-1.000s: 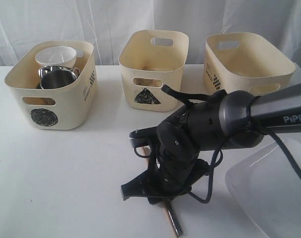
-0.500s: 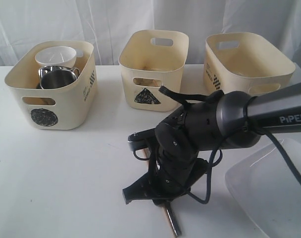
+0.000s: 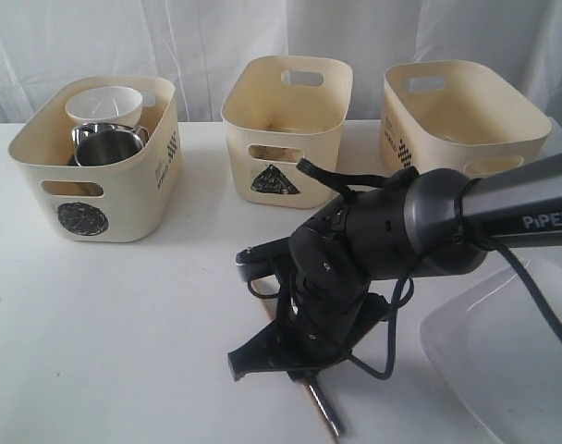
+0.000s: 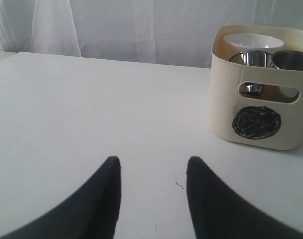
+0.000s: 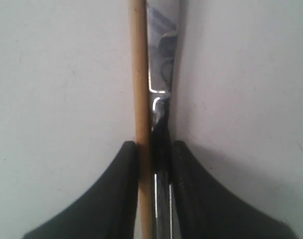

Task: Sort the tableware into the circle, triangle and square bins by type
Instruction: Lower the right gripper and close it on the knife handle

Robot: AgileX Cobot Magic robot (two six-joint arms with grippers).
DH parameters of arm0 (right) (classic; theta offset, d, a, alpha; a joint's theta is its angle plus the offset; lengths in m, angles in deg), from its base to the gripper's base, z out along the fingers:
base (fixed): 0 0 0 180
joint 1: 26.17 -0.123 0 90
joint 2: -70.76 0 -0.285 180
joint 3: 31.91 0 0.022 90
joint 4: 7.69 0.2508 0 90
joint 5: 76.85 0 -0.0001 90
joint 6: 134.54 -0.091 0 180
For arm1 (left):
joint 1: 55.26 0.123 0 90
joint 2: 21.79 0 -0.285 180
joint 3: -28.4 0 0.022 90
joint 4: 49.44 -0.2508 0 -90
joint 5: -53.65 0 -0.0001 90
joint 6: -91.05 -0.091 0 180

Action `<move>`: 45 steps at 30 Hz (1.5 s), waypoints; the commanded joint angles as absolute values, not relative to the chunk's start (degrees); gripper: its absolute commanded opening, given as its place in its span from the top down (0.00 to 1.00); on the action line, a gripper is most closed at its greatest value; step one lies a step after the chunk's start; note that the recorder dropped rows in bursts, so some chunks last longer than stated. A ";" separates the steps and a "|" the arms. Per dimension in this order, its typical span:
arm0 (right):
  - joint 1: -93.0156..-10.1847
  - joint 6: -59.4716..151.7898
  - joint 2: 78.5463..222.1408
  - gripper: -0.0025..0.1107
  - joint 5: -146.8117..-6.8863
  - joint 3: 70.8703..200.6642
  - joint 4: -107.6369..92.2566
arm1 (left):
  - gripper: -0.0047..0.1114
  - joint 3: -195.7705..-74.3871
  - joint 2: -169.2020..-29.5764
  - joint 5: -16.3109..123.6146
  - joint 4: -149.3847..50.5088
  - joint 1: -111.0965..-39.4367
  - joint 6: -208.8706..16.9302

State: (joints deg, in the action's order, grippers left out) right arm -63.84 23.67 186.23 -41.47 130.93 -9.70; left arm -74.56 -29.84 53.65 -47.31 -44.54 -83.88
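Right gripper (image 5: 154,145) pinches pale wooden chopstick (image 5: 138,74) plus slim steel knife (image 5: 162,50) side by side, long axes running straight out ahead of its jaws.

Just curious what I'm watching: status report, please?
Left end effector open, empty. Right end effector pinching chopstick and steel utensil together. Nothing seen in the way.

**White table, three bins, a plate and two utensils**

The white table (image 3: 124,314) carries the circle bin (image 3: 124,199) on the left, the triangle bin (image 3: 295,162) in the middle and the square bin (image 3: 447,139) on the right, all standing apart. A large white plate (image 3: 503,361) lies at the near right corner. Beside it, a wooden chopstick (image 5: 140,74) and a steel utensil (image 5: 164,50) are held side by side in the right gripper, touching.
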 commanded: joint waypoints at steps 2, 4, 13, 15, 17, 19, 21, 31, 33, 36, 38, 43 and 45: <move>-63.97 24.27 185.33 0.98 -42.12 130.95 -9.85 | 0.55 -74.39 -29.58 53.65 -47.02 -44.40 -83.82; -63.97 24.27 184.93 0.98 -42.12 130.95 -10.06 | 0.55 -74.39 -29.58 53.65 -47.02 -44.40 -83.82; -63.97 24.27 184.82 0.98 -42.12 130.95 -10.66 | 0.55 -74.39 -29.58 53.65 -47.02 -44.40 -83.82; -63.97 24.27 184.82 0.98 -42.12 130.95 -10.80 | 0.55 -74.39 -29.58 53.65 -47.02 -44.40 -83.82; -63.97 24.27 184.82 0.98 -42.12 130.95 -11.07 | 0.55 -74.39 -29.58 53.65 -47.02 -44.40 -83.82; -63.97 24.56 184.82 0.98 -42.12 130.95 -11.08 | 0.55 -74.39 -29.58 53.65 -47.02 -44.40 -83.82; -63.97 24.69 184.82 0.98 -42.12 130.95 -11.08 | 0.55 -74.39 -29.58 53.65 -47.02 -44.40 -83.82; -63.97 24.69 184.82 0.98 -43.23 130.95 -11.33 | 0.55 -74.39 -29.58 53.65 -47.02 -44.40 -83.82; -63.97 24.69 184.82 0.98 -43.26 130.95 -11.21 | 0.55 -74.39 -29.58 53.65 -47.02 -44.40 -83.82; -63.97 24.69 184.44 0.98 -43.54 130.95 -11.21 | 0.55 -74.39 -29.58 53.65 -47.02 -44.40 -83.82; -63.97 24.69 184.36 0.98 -43.74 130.95 -11.21 | 0.55 -74.39 -29.58 53.65 -47.02 -44.40 -83.82; -63.97 25.98 184.11 0.98 -43.98 130.95 -11.32 | 0.55 -74.39 -29.58 53.65 -47.02 -44.40 -83.82; -63.97 25.98 184.11 0.98 -43.98 130.95 -11.32 | 0.55 -74.39 -29.58 53.65 -47.02 -44.40 -83.82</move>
